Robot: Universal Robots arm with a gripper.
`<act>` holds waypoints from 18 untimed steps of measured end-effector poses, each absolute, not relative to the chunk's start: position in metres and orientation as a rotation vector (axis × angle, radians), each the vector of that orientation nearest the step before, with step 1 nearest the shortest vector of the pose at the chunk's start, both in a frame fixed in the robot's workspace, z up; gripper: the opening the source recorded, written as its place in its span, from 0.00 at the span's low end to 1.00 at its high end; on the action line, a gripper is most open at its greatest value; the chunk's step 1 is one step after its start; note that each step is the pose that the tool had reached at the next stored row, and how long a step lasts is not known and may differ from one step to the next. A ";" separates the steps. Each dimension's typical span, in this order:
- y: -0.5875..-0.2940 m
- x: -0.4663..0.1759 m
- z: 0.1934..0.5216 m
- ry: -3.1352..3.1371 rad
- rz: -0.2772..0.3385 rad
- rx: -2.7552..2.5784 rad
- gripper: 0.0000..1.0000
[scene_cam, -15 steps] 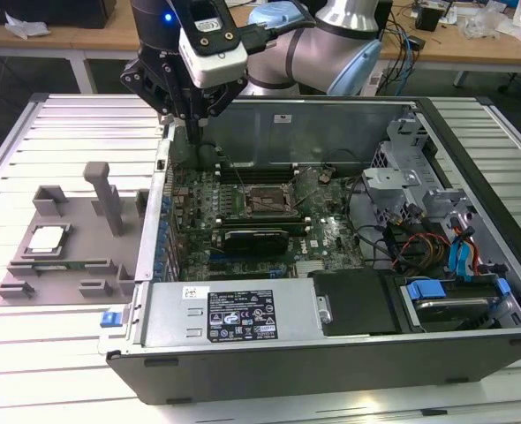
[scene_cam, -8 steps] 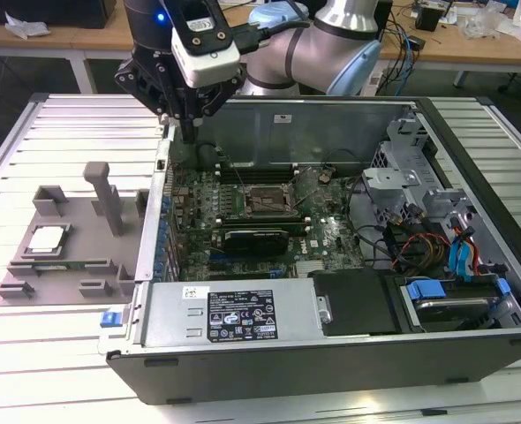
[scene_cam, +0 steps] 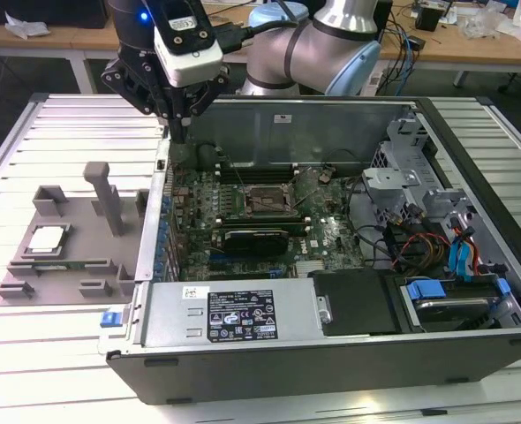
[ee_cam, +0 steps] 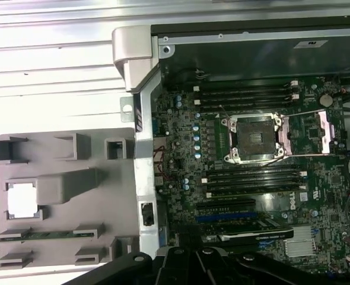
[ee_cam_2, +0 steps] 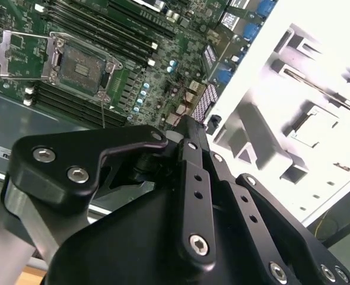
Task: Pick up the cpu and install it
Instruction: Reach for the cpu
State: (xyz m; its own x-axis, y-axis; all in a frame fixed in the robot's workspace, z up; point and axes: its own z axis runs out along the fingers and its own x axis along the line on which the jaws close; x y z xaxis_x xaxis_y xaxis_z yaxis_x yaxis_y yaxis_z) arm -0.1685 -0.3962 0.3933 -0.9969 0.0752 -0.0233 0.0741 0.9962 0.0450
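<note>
In the exterior view, the open computer case (scene_cam: 331, 362) lay on its side on a slatted table (scene_cam: 31, 353). Its labelled power supply (scene_cam: 234, 314) sat along the nearest edge. Behind that was the motherboard (scene_cam: 331, 238). Its processor socket (scene_cam: 265, 201) stood open near the middle of the board, with the retaining frame swung back, as seen in the first wrist view (ee_cam: 253, 138).

Outside the case, on the exterior view's left, a grey holder tray (scene_cam: 93, 221) rested on the table. The cpu (scene_cam: 47, 238) lay flat in a square recess of this tray with its pale top upward. In the first wrist view it showed as a bright square (ee_cam: 22, 199). A memory stick (scene_cam: 62, 262) lay in a slot just beside it.

Farther back, the gripper (scene_cam: 179, 132) hung pointing downward over the far corner of the case wall nearest the tray. It was well apart from the cpu and above the socket's level. Its fingers were drawn together with nothing between them, which the second wrist view (ee_cam_2: 190, 126) also showed. The arm (scene_cam: 331, 44) rose behind the case, with workbenches (scene_cam: 472, 44) beyond it.
</note>
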 end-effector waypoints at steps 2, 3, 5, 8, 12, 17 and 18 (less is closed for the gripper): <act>-0.396 -0.171 0.393 3.114 0.069 0.117 0.11; -0.396 -0.173 0.393 3.114 0.069 0.117 0.11; -0.395 -0.177 0.393 3.114 0.069 0.117 0.11; -0.395 -0.184 0.393 3.114 0.069 0.117 0.11; -0.395 -0.193 0.393 3.114 0.069 0.117 0.11; -0.394 -0.199 0.393 3.114 0.069 0.117 0.11; -0.394 -0.201 0.393 3.114 0.069 0.117 0.11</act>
